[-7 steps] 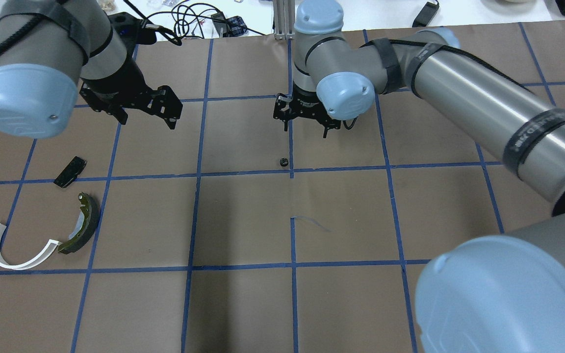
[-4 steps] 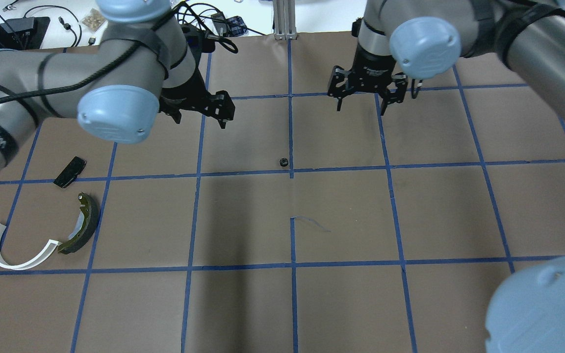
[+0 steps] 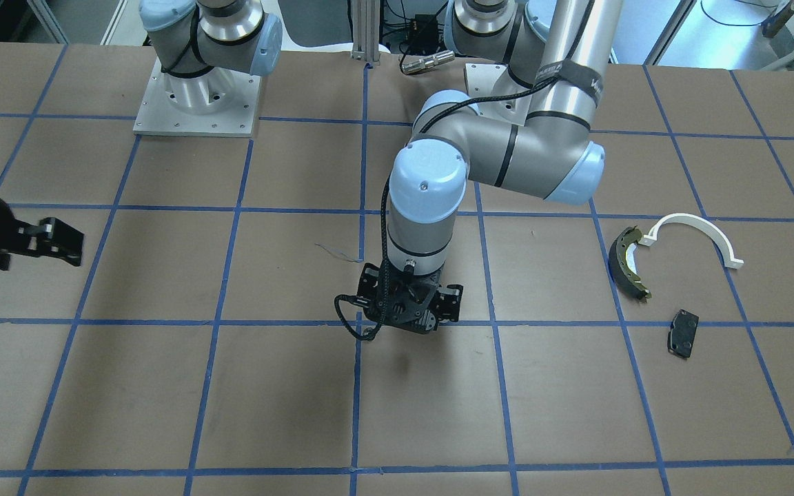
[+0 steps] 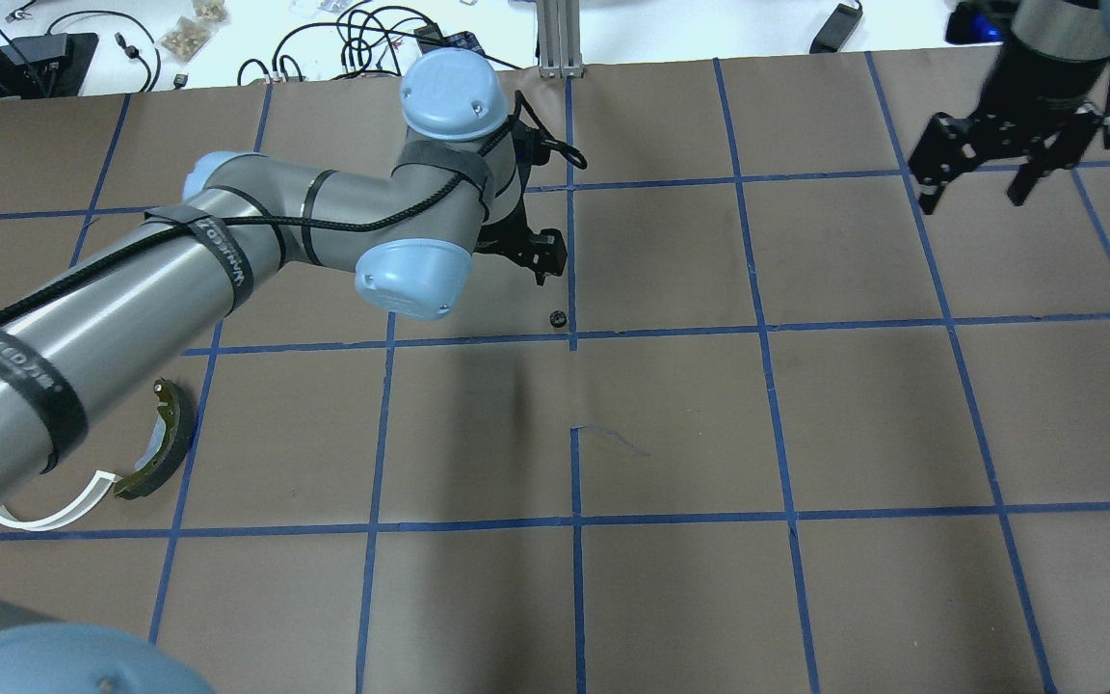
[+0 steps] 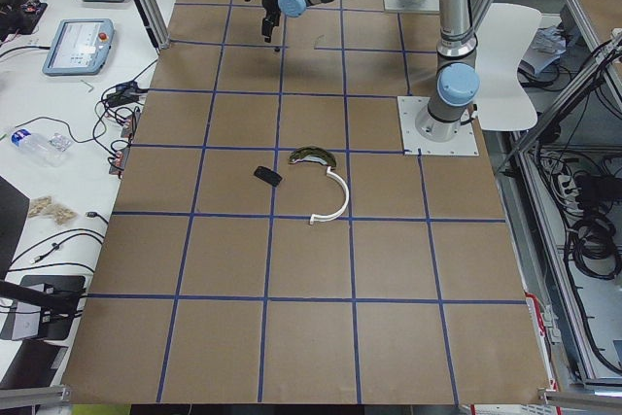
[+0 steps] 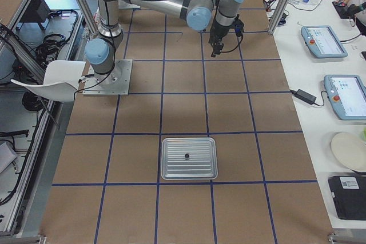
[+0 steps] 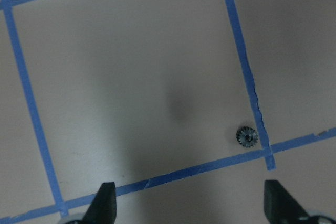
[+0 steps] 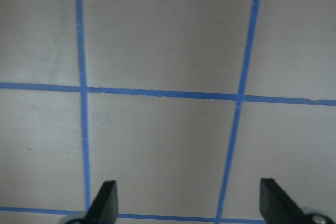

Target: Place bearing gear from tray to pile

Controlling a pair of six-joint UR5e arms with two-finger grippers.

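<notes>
The gear (image 7: 247, 137) lies on the bare brown desk (image 4: 671, 414) near its middle, a little toward the edge away from the robot, just beside a crossing of blue tape lines (image 4: 571, 335). It is not in the tray and not with the pile. The left gripper (image 7: 191, 205) hangs over this spot pointing down, its two fingers (image 7: 105, 203) wide apart and holding nothing. From the wrist the gear shows beyond the fingertips, nearer one finger than the other and touching neither. The right gripper (image 4: 971, 188) hovers above bare desk toward the desk's right end and far edge, its fingers (image 8: 105, 199) also spread and empty. The pile sits toward the desk's left end: a dark curved brake shoe (image 3: 628, 262), a white half-ring (image 3: 697, 231) with one end just beside the shoe's end, and a small flat black pad (image 3: 683, 333) near them but apart. A ribbed metal tray (image 6: 171, 167) lies toward the desk's right end with one small dark thing (image 6: 186, 155) in it, too small to identify
</notes>
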